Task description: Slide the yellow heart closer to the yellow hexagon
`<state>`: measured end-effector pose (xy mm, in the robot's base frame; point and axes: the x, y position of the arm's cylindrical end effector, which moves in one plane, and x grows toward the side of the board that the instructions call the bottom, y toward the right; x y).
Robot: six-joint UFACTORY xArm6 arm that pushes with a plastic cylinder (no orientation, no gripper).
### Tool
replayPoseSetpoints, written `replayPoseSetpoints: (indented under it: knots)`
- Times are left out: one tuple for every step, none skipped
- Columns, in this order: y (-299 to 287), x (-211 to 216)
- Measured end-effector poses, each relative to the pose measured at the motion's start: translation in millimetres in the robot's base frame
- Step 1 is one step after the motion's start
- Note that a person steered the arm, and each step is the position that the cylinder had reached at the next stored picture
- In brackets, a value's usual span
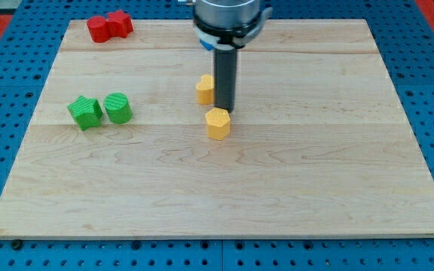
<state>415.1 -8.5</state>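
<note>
Two yellow blocks lie near the middle of the wooden board (315, 188). The lower one (218, 123) looks like the yellow hexagon. The upper one (205, 89), which I take for the yellow heart, is partly hidden on its right side by my rod. The two are a short gap apart. My tip (224, 112) stands between them, touching or almost touching the right side of the heart and just above the hexagon's top edge.
A green star (85, 112) and a green cylinder (117, 108) sit side by side at the view's left. Two red blocks (109, 26) touch at the top left. A sliver of a blue block (204, 42) shows behind the arm at the top.
</note>
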Motion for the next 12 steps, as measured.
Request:
replayPoseSetpoints:
  knots:
    - [-16,9]
    - [-5,41]
    - [7,71]
    - [30,75]
    - [60,37]
    - [45,-24]
    - [8,-64]
    - [-37,-78]
    - [-41,-54]
    - [-19,-28]
    - [7,-7]
    - [16,-9]
